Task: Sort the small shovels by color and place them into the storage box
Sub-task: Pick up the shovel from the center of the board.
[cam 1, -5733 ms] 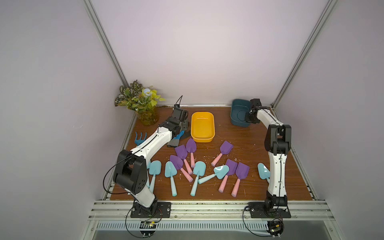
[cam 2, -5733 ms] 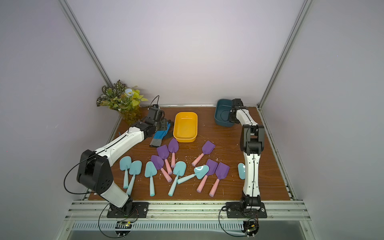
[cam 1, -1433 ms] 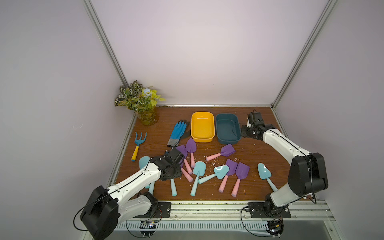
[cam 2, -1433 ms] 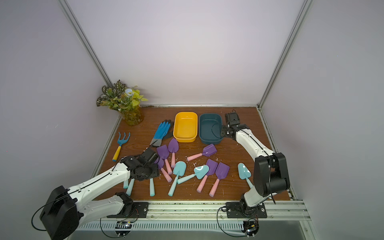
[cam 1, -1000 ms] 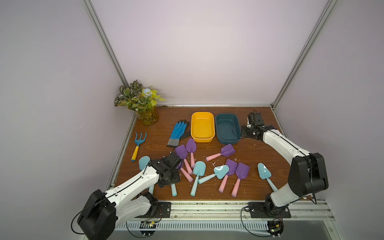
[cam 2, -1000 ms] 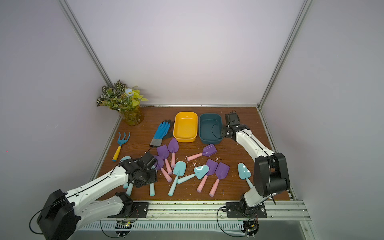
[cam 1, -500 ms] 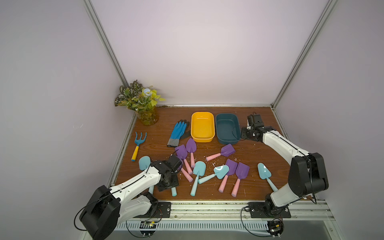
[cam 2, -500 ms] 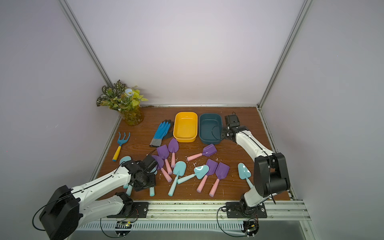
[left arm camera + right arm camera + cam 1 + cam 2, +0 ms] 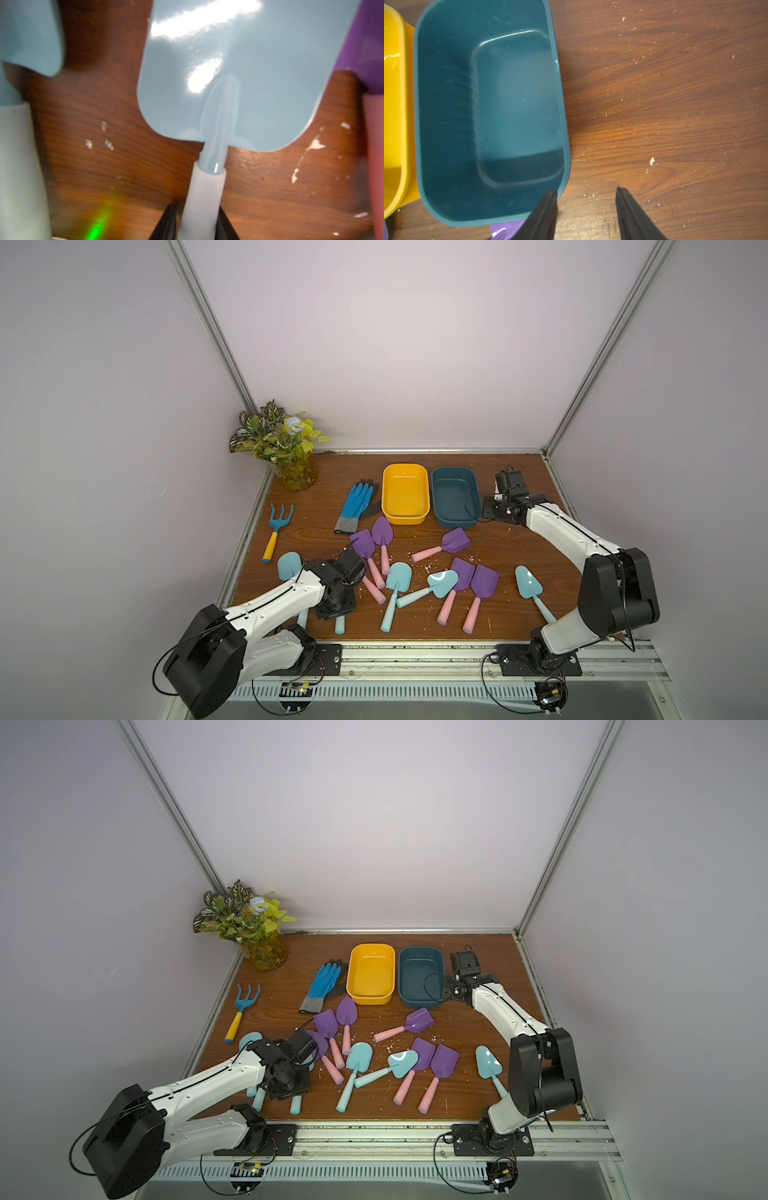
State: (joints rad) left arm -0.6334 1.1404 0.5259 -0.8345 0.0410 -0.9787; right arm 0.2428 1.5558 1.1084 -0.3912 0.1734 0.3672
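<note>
Several small shovels lie on the wooden table, some aqua (image 9: 398, 576) and some purple with pink handles (image 9: 455, 540). My left gripper (image 9: 336, 608) is low at the front left, shut on the pale handle (image 9: 202, 199) of an aqua shovel (image 9: 239, 72). In the top views it hides that blade, and only the handle end (image 9: 340, 624) shows. The storage boxes stand side by side at the back, one yellow (image 9: 405, 466) and one teal (image 9: 454, 468). Both are empty. My right gripper (image 9: 586, 191) is open beside the teal box's right wall (image 9: 562, 124), with bare wood between its fingers.
A blue rake with a yellow handle (image 9: 279, 526) lies at the left edge. A blue glove (image 9: 357, 504) rests left of the yellow box, and a potted plant (image 9: 286, 448) stands in the back left corner. White crumbs dot the wood. A purple blade (image 9: 506, 228) lies just in front of the teal box.
My left gripper dropped onto the aqua shovel at the front left and closed on its handle. The right arm has moved up and opened its gripper beside the teal box.
</note>
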